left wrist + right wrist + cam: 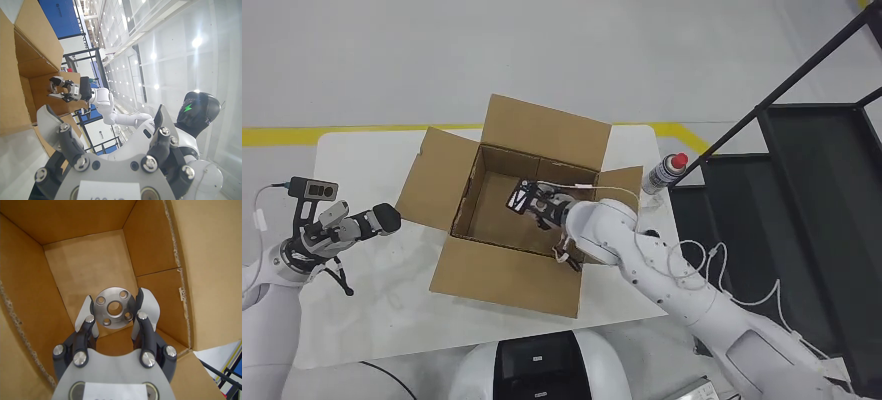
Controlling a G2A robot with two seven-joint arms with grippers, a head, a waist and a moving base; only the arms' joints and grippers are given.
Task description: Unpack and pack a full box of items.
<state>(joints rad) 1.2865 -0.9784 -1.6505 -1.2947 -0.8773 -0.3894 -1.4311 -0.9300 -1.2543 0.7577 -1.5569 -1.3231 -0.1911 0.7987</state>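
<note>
2 grippers, 1 loaded. The right gripper pinches a flange by its rim, 1 finger on each side, inside the mouth of the box.

The right wrist view gives us the flange face-on: a round metal disc with 1 centre bore and 4 small holes around it, brown box floor behind. We cannot tell from there how far above the floor it hangs.

The left wrist view adds the side angle: the right gripper stands in front of the box's inner wall, disc edge clamped between both fingers.

In the top view the flange is too small for us to make out. What we get there is layout: the box sits mid-table with 4 flaps folded out, and the right arm comes in over its near right corner.

The left gripper is over the table, left of the box and clear of the left flap. Its own wrist view shows the fingers spread wide, gripping nothing.

1 can with a red cap stands at the table's far right edge, just beside the right flap.
</note>
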